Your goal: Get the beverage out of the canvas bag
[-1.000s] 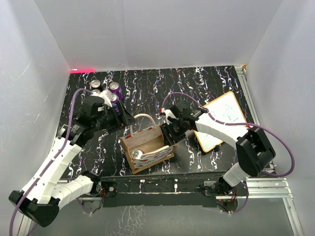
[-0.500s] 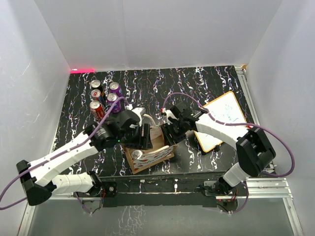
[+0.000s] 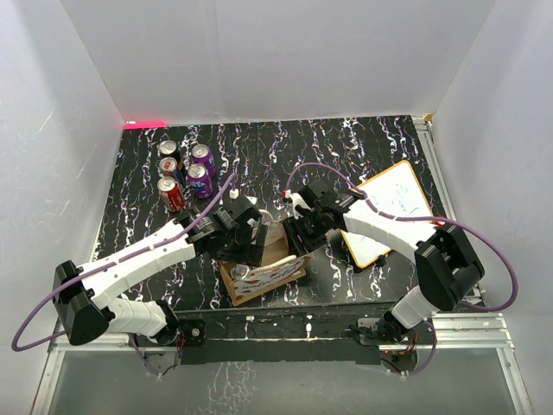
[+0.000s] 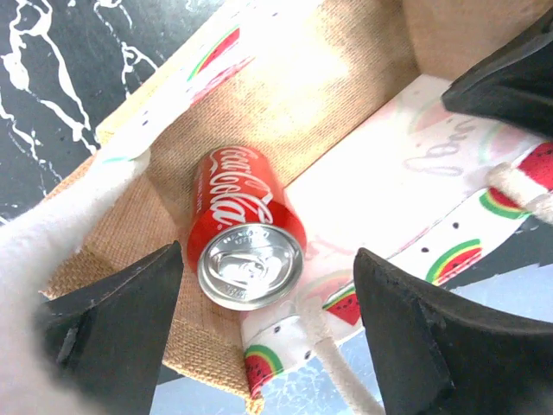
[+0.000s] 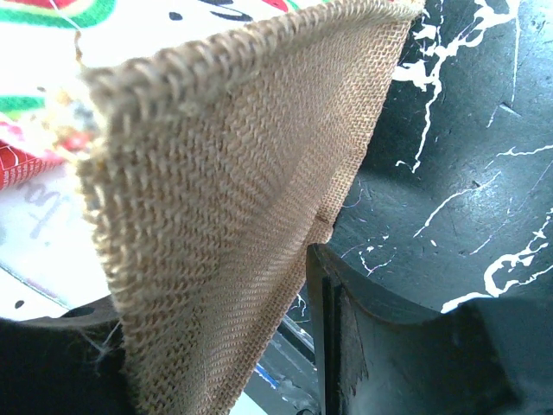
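Two arms over canvas bag [image 3: 281, 268]: left jaws apart above can [image 4: 246, 229]; right jaws part open around bag's side wall.

My canvas bag [image 3: 275, 278] stands open near the near edge of the counter [image 3: 363, 147]. It is tan burlap with white watermelon-printed sides and cream rope handles. Inside, the beverage [image 4: 244, 226], a red cola can, rests in a corner with its silver top toward the opening.
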Tool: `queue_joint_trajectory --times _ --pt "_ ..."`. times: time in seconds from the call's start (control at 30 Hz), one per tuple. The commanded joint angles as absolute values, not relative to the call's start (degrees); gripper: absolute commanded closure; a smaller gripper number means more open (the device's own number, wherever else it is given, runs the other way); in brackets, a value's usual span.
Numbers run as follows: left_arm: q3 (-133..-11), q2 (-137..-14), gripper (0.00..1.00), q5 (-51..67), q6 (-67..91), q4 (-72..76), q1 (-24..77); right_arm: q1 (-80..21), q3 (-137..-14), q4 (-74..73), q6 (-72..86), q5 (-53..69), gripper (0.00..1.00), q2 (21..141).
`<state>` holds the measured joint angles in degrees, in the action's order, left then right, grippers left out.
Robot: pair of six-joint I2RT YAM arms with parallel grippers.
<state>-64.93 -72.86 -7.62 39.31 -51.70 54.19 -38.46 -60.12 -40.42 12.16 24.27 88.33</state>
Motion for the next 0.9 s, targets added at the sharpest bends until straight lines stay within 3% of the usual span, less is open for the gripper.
queue_joint_trajectory --times 0.0,0.87 --pt "-64.51 -73.03 0.2 -6.51 36.5 -57.09 54.45 -37.98 -60.47 -38.79 12.02 24.4 0.5 86.7" --pt "-55.67 -79.17 0.13 -4.04 37.47 -56.25 54.41 -38.01 -60.59 -38.08 11.78 25.27 0.5 86.92"
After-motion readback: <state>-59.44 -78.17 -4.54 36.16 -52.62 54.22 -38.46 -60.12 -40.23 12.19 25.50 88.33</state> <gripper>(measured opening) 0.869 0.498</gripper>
